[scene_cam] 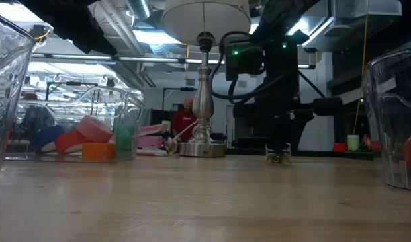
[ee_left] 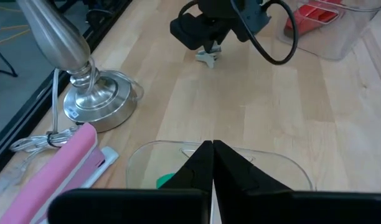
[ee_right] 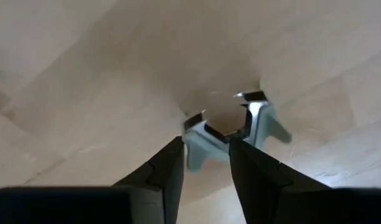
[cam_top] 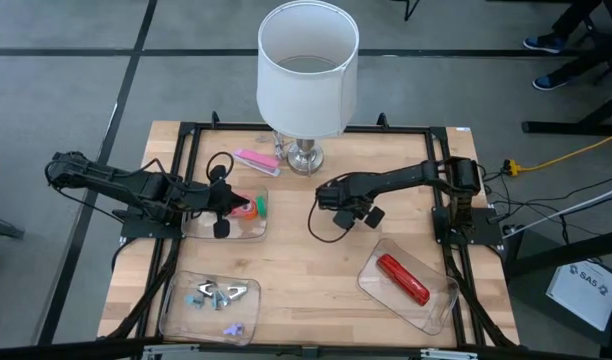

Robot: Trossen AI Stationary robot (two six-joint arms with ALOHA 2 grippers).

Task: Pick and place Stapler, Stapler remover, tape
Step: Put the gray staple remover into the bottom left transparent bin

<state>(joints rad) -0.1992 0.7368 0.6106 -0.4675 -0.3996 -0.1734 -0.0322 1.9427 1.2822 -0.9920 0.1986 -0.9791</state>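
A small silver stapler remover (ee_right: 220, 138) lies on the bare wood near the table's middle and also shows in the low view (scene_cam: 279, 158). My right gripper (cam_top: 336, 203) points down on it, part open. My left gripper (ee_left: 212, 152) is shut and hovers over a clear container (cam_top: 201, 228) at the table's left, touching nothing. That container holds the coloured tape rolls (scene_cam: 91, 144). A pink stapler (cam_top: 256, 160) lies flat on the table by the lamp. A red stapler (cam_top: 403, 278) lies in a clear container at the right. My right gripper is around the stapler remover with its two fingers (ee_right: 169, 171), which come from above and point down. One winged half of it (ee_right: 197, 152) sits in the gap; the other wing (ee_right: 274, 130) sticks out to one side. The low view shows it down on the table.
A lamp with a white shade (cam_top: 306, 70) stands at the far middle, its silver base (ee_left: 97, 102) and cord beside the pink stapler. A clear container at the near left (cam_top: 211, 305) holds other stapler removers. Bare wood lies between the containers. A person shows far behind the table (scene_cam: 185, 117).
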